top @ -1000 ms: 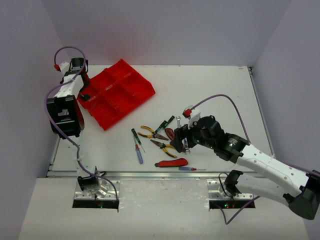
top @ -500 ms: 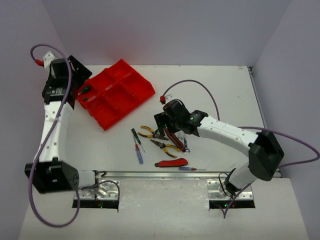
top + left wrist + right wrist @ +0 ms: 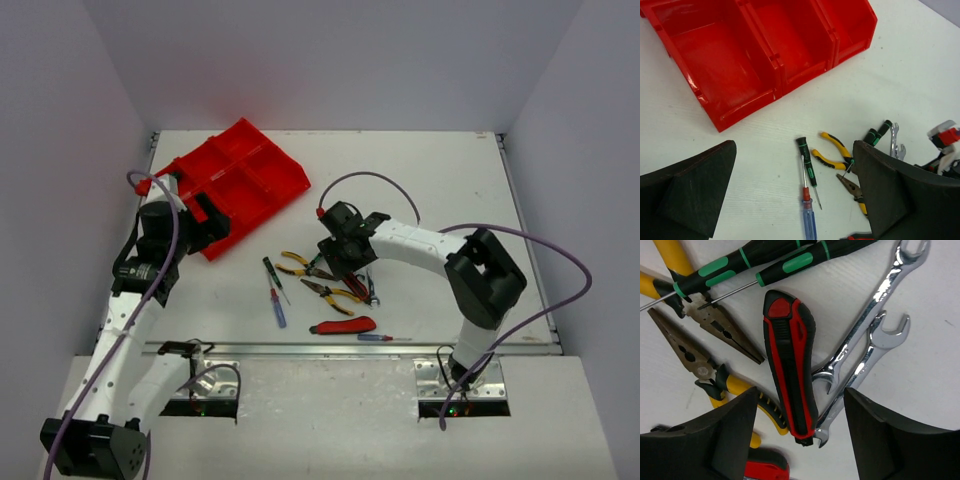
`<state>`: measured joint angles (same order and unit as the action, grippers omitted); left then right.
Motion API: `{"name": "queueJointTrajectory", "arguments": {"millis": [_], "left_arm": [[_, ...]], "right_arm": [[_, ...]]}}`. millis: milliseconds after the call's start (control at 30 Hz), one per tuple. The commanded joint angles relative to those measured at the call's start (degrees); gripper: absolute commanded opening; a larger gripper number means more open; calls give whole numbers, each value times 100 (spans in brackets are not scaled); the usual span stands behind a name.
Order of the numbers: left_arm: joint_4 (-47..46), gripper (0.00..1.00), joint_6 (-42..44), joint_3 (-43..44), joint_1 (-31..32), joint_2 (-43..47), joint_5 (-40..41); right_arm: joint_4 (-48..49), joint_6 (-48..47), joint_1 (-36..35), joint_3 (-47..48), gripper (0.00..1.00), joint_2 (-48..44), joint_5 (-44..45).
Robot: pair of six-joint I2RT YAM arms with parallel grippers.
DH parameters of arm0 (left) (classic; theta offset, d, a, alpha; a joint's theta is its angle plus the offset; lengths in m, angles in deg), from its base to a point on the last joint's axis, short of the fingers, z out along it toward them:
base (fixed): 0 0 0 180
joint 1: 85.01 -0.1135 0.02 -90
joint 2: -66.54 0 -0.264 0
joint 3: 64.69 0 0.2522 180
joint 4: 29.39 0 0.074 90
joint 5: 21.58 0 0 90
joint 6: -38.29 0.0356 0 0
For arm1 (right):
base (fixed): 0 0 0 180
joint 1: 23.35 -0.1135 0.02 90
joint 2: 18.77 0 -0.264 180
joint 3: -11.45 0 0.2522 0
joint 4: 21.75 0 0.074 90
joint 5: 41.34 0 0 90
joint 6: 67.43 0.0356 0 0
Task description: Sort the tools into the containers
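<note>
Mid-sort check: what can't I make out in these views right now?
Top view: the left end effector covers part of the red tray's left side; contents there are hidden.
Top view: the right end effector hides most of the utility knife and wrenches beneath it.
Left wrist view: one finger blocks much of the tool pile; the top edge cuts off the tray's far compartments.
Right wrist view: the bottom edge cuts off a second red knife.
</note>
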<state>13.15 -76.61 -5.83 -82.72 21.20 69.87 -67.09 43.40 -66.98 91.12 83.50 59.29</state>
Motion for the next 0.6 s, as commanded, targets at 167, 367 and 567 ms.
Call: {"name": "queueJointTrajectory", "arguments": {"millis": [167, 367, 567], "left_arm": [[-255, 100, 280, -5, -17, 77, -542], [-310, 100, 301, -45, -17, 77, -659], [-471, 100, 160, -38, -17, 67, -1051]], "right_arm": [[175, -234, -41, -43, 61, 535, -147], [481, -223, -50, -219, 28, 423, 171], [503, -174, -104, -388, 16, -391, 238]]}}
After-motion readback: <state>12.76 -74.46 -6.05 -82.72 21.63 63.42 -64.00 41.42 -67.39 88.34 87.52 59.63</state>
